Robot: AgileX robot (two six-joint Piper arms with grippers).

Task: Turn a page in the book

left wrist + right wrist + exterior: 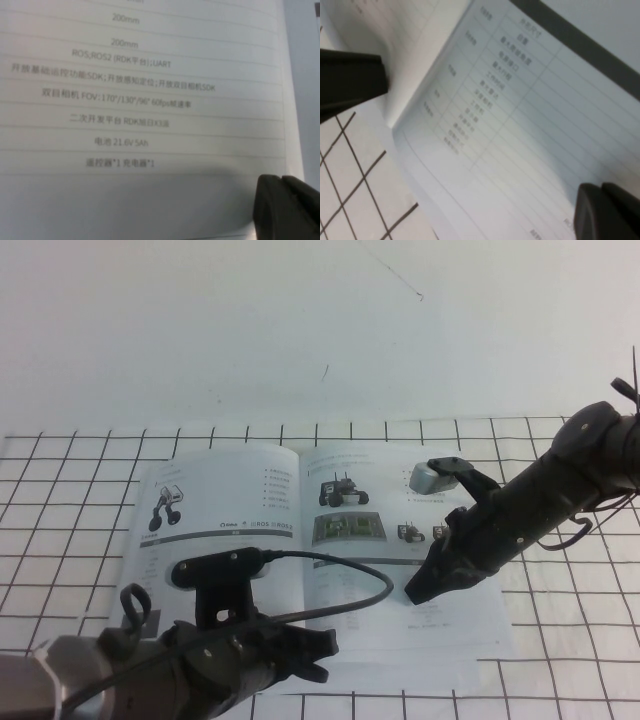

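Note:
The book (pixel 330 630) lies open and flat on the gridded table. The page (pixel 225 540) is its left leaf, with the small two-wheeled robot face up. The right leaf (pixel 350 525) shows a wheeled robot, a green-board photo and small robots. My right gripper (pixel 415 590) rests low over the right leaf's lower part. In the right wrist view it (pixel 480 142) is open, one finger on each side of a spec table. My left gripper (pixel 322 655) hovers over the book's near edge. It looks open, with one finger (pixel 287 210) over a printed table.
The table (pixel 560 660) has a white cover with a black grid, and its far part (pixel 300 330) is plain white. A black cable (pixel 350 565) loops from the left wrist camera across the book. The grid also shows beside the book in the right wrist view (pixel 355 170).

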